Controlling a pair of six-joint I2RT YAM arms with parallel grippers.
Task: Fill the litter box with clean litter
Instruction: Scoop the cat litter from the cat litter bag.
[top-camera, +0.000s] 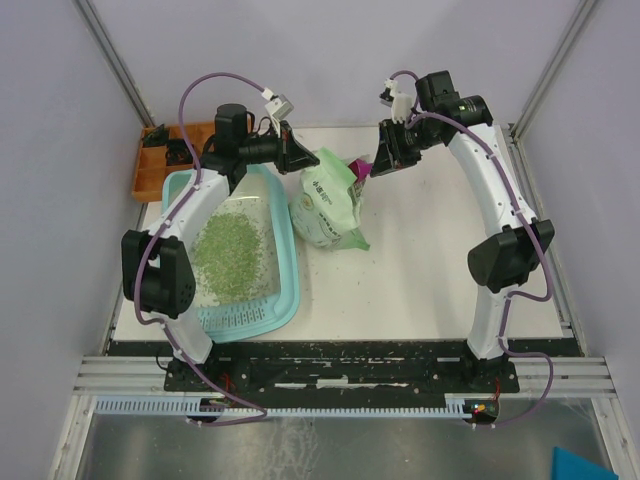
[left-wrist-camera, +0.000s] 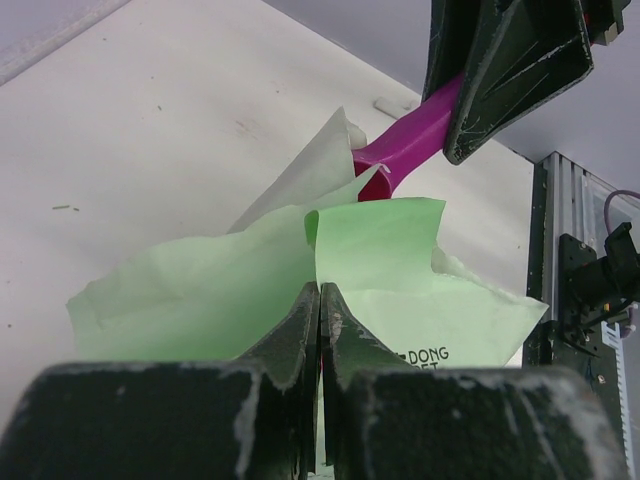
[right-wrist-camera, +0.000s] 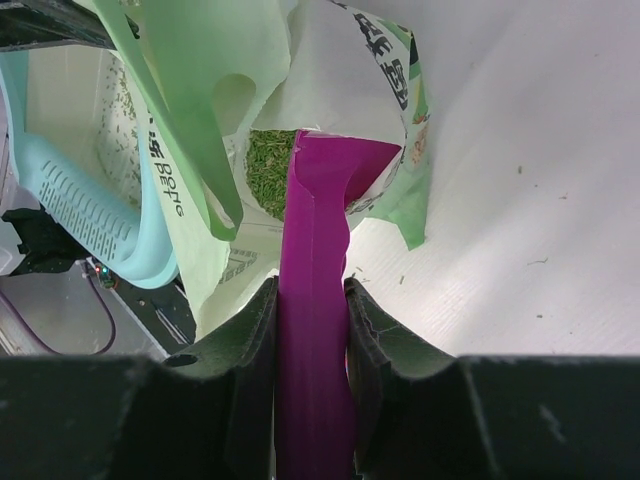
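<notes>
The light-teal litter box (top-camera: 287, 262) lies on the left of the table with a patch of green clean litter (top-camera: 230, 252) on its floor. Just to its right stands the pale green bag (top-camera: 326, 200), its mouth held up. My left gripper (top-camera: 300, 158) is shut on the bag's top edge (left-wrist-camera: 370, 250), fingertips pressed together (left-wrist-camera: 320, 290). From the right, my right gripper (right-wrist-camera: 312, 290) is shut on the handle of a magenta scoop (right-wrist-camera: 320, 200). The scoop's head dips into the bag's mouth, where more litter (right-wrist-camera: 268, 170) shows. The box's grate end (right-wrist-camera: 80, 200) appears on the left of the right wrist view.
An orange compartment tray (top-camera: 160, 160) sits at the back left corner, behind the litter box. White walls close in the table on both sides. A metal frame rail (left-wrist-camera: 570, 300) runs along the right edge.
</notes>
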